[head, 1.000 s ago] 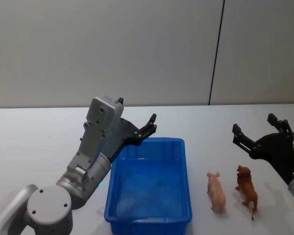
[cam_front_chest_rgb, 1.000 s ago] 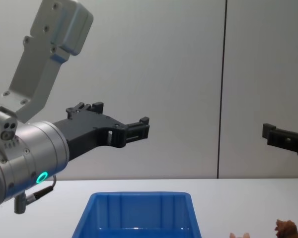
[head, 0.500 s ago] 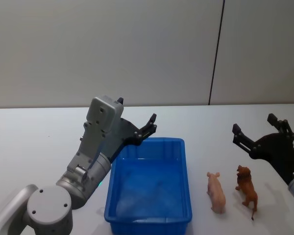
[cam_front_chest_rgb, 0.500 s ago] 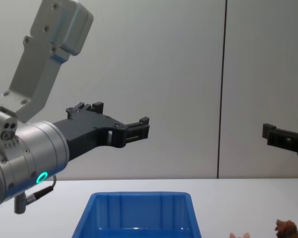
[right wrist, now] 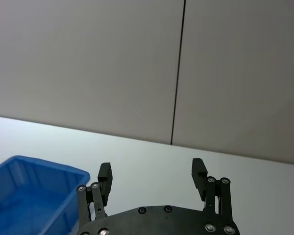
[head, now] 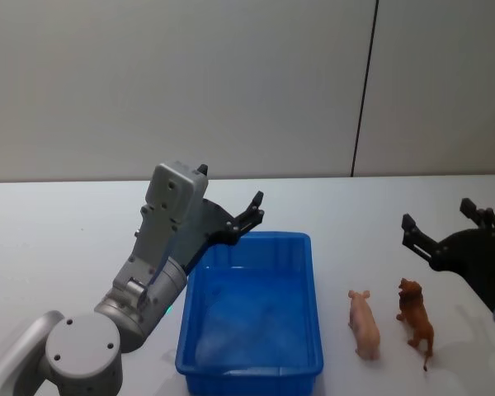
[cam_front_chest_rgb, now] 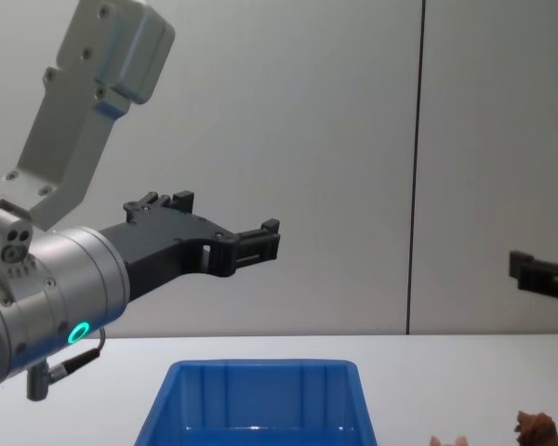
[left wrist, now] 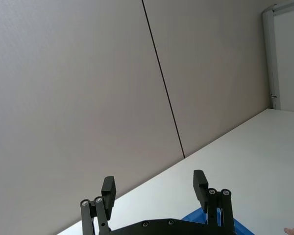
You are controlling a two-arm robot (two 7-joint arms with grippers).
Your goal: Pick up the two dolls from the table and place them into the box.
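The blue box (head: 252, 371) sits on the white table (head: 58, 239) in front of me, with nothing in it. To its right lie the two dolls: a pale pink pig (head: 364, 323) and, further right, a brown lion (head: 416, 322). My left gripper (head: 243, 216) hovers open above the box's far left corner, and the left wrist view shows its fingers (left wrist: 108, 188) spread with nothing between them. My right gripper (head: 445, 228) hangs open in the air just beyond and right of the lion, apart from both dolls. The box's corner (right wrist: 24, 196) appears in the right wrist view.
A plain grey wall with a dark vertical seam (head: 363, 91) stands behind the table. Bare white tabletop spreads to the left of the box and beyond the dolls. The chest view catches the box's far rim (cam_front_chest_rgb: 260, 367) and the tops of the pig (cam_front_chest_rgb: 446, 441) and lion (cam_front_chest_rgb: 537, 426).
My right gripper has shifted a little to the right and slightly down toward me. The left arm, the box and both dolls have stayed where they were.
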